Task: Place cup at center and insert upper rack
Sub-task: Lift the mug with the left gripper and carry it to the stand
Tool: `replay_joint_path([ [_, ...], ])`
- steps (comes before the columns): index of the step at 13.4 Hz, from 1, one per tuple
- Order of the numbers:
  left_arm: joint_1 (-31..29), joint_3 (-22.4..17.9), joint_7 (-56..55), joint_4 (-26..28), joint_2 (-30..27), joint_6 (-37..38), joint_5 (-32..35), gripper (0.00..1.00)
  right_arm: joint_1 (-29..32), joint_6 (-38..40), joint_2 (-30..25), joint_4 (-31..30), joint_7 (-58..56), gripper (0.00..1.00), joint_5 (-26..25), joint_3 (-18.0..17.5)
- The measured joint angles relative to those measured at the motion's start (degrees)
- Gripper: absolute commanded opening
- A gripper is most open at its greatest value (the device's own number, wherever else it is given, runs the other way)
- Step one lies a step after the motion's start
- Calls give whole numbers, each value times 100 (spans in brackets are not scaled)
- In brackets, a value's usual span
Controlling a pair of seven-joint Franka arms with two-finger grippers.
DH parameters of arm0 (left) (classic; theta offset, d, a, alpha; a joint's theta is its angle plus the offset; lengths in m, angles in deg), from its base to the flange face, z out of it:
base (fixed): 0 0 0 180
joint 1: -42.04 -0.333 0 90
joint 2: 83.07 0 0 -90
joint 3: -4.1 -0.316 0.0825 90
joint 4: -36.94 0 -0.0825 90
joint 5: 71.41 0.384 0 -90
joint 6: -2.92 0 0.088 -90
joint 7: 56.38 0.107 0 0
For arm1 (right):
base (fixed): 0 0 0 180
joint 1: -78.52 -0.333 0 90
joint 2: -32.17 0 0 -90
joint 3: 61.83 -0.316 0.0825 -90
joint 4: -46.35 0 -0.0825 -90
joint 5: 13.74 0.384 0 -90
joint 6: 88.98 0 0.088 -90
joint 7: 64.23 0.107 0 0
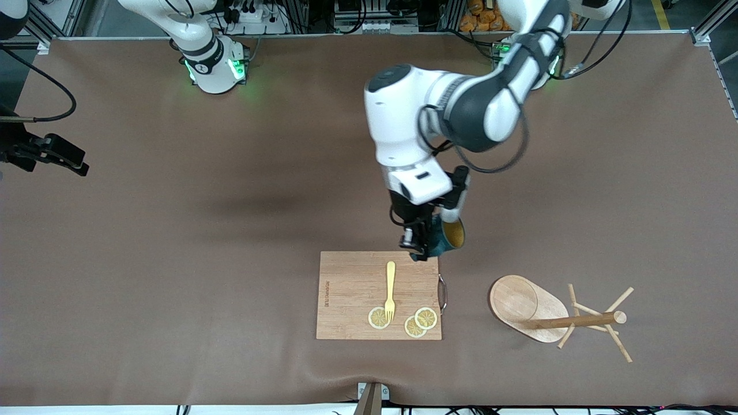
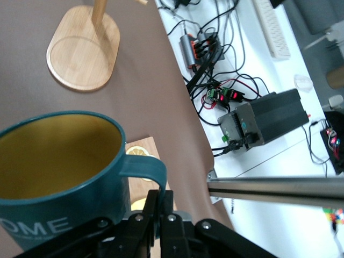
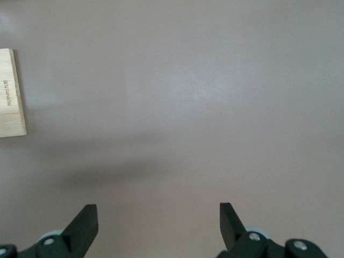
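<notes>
My left gripper point(image 1: 418, 251) is shut on the handle of the dark teal cup point(image 1: 448, 235) and holds it in the air, somewhat tilted, over the corner of the cutting board point(image 1: 351, 288). In the left wrist view the fingers point(image 2: 153, 207) pinch the handle and the cup point(image 2: 59, 183) shows its yellowish inside and white lettering. The wooden mug tree point(image 1: 582, 320) stands upright toward the left arm's end, its oval base point(image 1: 519, 305) flat on the table; the base also shows in the left wrist view point(image 2: 80, 51). My right gripper point(image 3: 158, 220) is open and empty over bare table.
The cutting board carries a yellow fork point(image 1: 390, 288) and three lemon slices point(image 1: 421, 320); its metal handle point(image 1: 443, 294) faces the mug tree. The board's corner shows in the right wrist view point(image 3: 11, 91). The table's front edge lies just nearer the camera than the board.
</notes>
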Motion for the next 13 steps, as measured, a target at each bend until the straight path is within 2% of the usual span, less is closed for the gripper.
replay_joint_path([
  [4,-618,-9,4,9,-92,-536,-874,0,0,35,0,0,1,100,0,-2],
  [9,-1315,26,95,113,-97,-1886,-1033,0,-1,36,0,0,1,100,1,-5],
  [11,-1738,379,366,271,-97,-2200,-1039,0,0,38,0,1,2,100,1,-3],
  [13,-2464,1023,775,423,-97,-2264,-1042,0,2,38,0,2,2,100,2,2],
])
